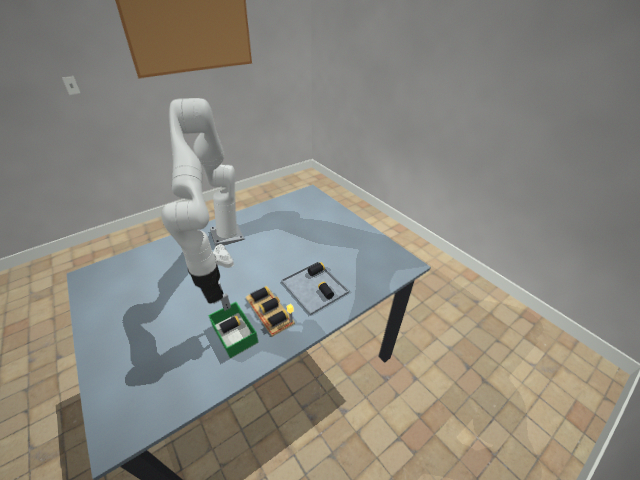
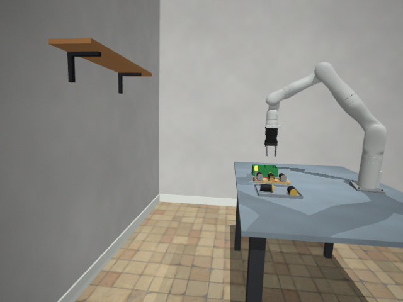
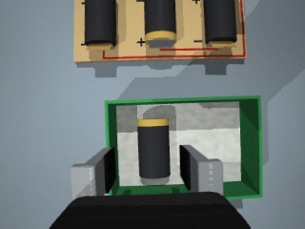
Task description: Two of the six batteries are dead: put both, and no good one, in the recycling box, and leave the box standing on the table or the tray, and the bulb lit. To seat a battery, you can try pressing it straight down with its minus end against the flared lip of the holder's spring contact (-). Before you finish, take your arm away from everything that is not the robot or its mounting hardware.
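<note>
The green recycling box stands on the table. One black battery with a gold end lies in it. My gripper is open and empty. It hangs above the box, with its fingers on either side of that battery in the wrist view. The tan holder board beside the box carries three batteries. Its bulb shows yellow. Two more batteries lie on the grey tray.
The arm's base is bolted near the table's back. The box and holder stand near the table's front edge. A wooden shelf hangs on the far wall.
</note>
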`<state>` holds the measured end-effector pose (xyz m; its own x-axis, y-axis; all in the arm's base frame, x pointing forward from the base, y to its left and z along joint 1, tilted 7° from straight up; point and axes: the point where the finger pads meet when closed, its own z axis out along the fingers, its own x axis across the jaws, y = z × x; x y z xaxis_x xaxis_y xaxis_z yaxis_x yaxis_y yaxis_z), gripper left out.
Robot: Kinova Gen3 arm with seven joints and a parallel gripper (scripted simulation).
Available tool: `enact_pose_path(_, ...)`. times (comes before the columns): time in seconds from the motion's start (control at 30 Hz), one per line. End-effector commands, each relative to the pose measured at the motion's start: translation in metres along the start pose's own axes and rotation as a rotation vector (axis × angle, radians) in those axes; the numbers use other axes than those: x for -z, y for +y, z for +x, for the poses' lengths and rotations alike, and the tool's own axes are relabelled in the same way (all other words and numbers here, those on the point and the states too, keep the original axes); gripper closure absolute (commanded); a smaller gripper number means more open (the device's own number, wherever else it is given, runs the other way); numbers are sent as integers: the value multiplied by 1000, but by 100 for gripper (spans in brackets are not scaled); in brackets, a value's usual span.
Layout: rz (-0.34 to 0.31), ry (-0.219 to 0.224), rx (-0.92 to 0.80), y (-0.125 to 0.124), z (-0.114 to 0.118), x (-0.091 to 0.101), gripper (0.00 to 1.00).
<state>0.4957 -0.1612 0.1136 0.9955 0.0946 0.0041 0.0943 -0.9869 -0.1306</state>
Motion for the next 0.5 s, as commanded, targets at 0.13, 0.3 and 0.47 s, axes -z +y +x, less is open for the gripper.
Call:
enact_pose_path(0.13, -10, 18, 0, 3, 5, 16, 10)
enact_pose_path(0.3, -10, 18, 0, 1, 5, 16, 10)
enact_pose_path(0.47, -10, 18, 0, -4, 6, 16, 10)
